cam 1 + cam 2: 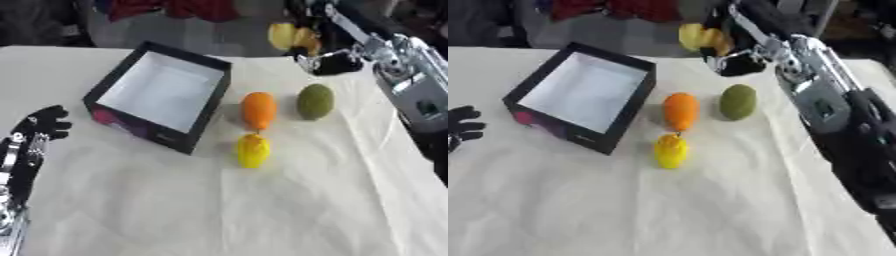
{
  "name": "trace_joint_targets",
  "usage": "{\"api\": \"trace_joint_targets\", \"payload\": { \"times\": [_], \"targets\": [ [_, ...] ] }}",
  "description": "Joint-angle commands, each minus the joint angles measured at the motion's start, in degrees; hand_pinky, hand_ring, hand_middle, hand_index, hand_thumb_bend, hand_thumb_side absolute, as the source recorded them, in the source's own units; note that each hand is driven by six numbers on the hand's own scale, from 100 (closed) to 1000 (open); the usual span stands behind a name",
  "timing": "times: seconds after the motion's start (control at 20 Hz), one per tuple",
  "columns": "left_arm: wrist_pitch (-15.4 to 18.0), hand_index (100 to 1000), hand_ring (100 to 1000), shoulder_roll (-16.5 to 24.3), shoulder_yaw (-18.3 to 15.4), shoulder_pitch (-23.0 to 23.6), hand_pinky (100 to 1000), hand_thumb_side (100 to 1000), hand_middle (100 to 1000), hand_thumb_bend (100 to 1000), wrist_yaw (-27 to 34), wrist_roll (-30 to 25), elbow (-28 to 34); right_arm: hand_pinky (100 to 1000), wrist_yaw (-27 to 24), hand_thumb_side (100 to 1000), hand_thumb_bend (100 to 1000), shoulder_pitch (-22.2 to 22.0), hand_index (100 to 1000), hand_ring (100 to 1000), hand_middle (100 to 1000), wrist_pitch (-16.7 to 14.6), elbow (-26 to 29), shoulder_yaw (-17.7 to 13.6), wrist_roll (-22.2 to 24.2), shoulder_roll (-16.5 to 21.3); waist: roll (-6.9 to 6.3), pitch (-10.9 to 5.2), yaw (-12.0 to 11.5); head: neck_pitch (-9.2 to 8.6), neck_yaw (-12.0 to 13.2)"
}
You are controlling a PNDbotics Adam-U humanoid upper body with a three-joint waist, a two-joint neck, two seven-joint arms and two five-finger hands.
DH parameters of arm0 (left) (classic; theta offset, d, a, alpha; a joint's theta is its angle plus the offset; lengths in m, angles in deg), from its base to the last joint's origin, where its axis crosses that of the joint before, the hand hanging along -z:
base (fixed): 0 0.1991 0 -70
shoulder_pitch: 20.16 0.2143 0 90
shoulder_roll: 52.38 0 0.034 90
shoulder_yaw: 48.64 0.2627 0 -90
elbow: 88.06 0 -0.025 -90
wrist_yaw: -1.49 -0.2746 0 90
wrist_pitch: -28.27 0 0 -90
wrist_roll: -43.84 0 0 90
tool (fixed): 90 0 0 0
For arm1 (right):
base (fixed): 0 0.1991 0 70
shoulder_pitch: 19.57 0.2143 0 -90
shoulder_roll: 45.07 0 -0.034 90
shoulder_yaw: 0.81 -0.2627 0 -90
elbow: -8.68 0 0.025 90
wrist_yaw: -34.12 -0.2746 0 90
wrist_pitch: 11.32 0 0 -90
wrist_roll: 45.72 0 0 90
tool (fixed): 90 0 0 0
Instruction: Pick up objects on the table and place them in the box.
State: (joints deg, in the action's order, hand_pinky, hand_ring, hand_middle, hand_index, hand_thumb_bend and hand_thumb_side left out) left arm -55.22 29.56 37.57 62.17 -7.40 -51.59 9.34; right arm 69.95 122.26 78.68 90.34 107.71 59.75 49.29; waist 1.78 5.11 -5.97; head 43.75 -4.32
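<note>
Box [131,75] open, empty; right hand [732,62] curled round yellow object [700,36]; left hand [44,125] relaxed.

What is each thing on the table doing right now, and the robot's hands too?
box: open, nothing inside
orange fruit: lying beside the box
green fruit: lying on the table
yellow fruit: lying on the table
left hand: open, idle
right hand: over the far edge, holding a yellow object

You're getting even, diffuse light w/ no glare on the cloth [262,210]. Whole pic soft, blurry, no crisp edges. Faint short shadows beside the box [162,95] and fruit. Background past the table's dim.
</note>
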Motion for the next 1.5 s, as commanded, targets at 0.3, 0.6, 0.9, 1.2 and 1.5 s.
{"api": "trace_joint_targets", "payload": {
  "times": [0.3,0.6,0.9,1.2,1.5],
  "targets": [
    [0.5,829,724,-0.5,2.0,-2.2,745,891,733,430,1.0,-2.4,1.4,387,8.0,100,100,8.0,355,292,252,-4.4,-20.8,-3.0,0.7,-11.6,-0.90,1.31,-3.7,0.37,-4.6],
    [0.7,829,723,-1.0,2.9,-3.2,745,891,732,430,1.5,-3.5,1.5,444,15.5,181,100,9.4,448,361,338,-6.4,-33.4,-7.1,-3.1,-17.2,-1.45,1.87,-6.4,0.37,-8.0],
    [0.7,827,721,-1.1,3.0,-3.5,742,889,730,437,1.6,-3.6,1.5,684,21.0,575,508,9.4,875,724,715,-8.8,-35.6,-7.0,-5.2,-18.9,-1.33,1.87,-6.9,0.37,-8.8],
    [0.6,826,719,-1.1,2.8,-3.4,741,887,729,442,1.5,-3.3,1.4,771,22.4,669,571,9.5,957,832,845,-9.5,-32.3,-6.7,-5.1,-18.3,-1.11,1.72,-6.6,0.37,-8.6],
    [0.4,825,718,-0.7,2.1,-2.6,741,887,729,443,1.2,-2.6,1.2,750,15.0,596,518,8.0,947,806,815,-8.0,-25.4,-7.8,-3.4,-13.7,-0.95,1.29,-4.9,0.37,-6.8]
  ]
}}
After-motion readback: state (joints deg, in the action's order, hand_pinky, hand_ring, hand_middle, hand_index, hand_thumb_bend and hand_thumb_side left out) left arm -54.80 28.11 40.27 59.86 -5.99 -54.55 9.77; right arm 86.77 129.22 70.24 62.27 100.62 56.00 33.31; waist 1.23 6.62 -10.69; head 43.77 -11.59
